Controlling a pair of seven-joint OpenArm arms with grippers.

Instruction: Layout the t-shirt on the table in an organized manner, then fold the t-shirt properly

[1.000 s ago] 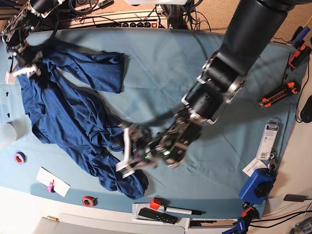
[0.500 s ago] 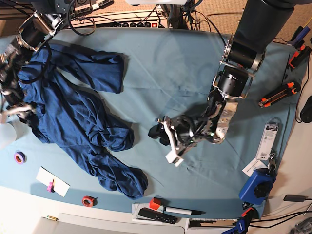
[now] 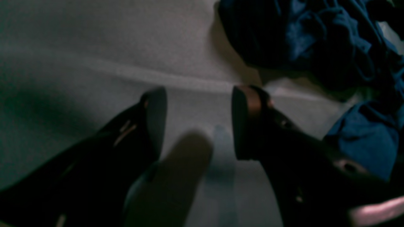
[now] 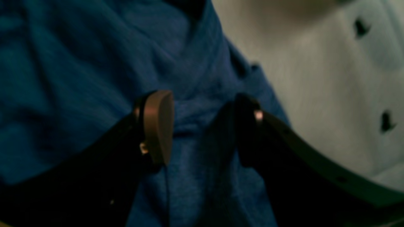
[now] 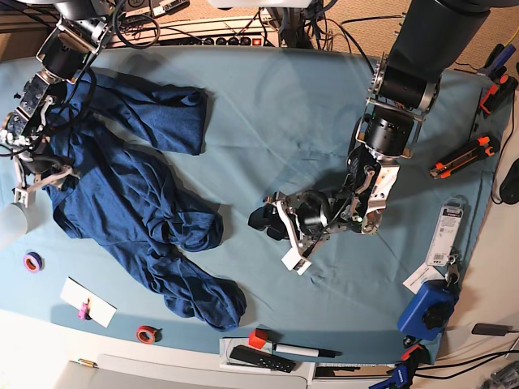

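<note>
The dark navy t-shirt point(image 5: 122, 194) lies crumpled along the left side of the teal-covered table point(image 5: 268, 105), one sleeve spread toward the back and the lower part bunched near the front. My right gripper point(image 5: 36, 177) hovers at the shirt's left edge. In the right wrist view this gripper point(image 4: 202, 129) is open, with a fold of the shirt point(image 4: 79, 78) under and between the fingers. My left gripper point(image 5: 276, 235) is open over bare cloth to the right of the shirt. In the left wrist view it point(image 3: 199, 123) holds nothing, and the shirt point(image 3: 315, 37) lies at the upper right.
Along the front edge lie a purple tape roll point(image 5: 32, 262), a white card point(image 5: 87, 301), a red tape roll point(image 5: 147, 333) and a marker with a remote point(image 5: 272, 352). At the right are orange cutters point(image 5: 462, 158), a packet point(image 5: 448, 235) and a blue tool point(image 5: 427, 312). A white cup point(image 5: 10, 223) stands at the left edge.
My left gripper has left the bunched lower part of the shirt and moved right onto bare cloth. My right gripper has moved down the shirt's left edge and opened wider.
</note>
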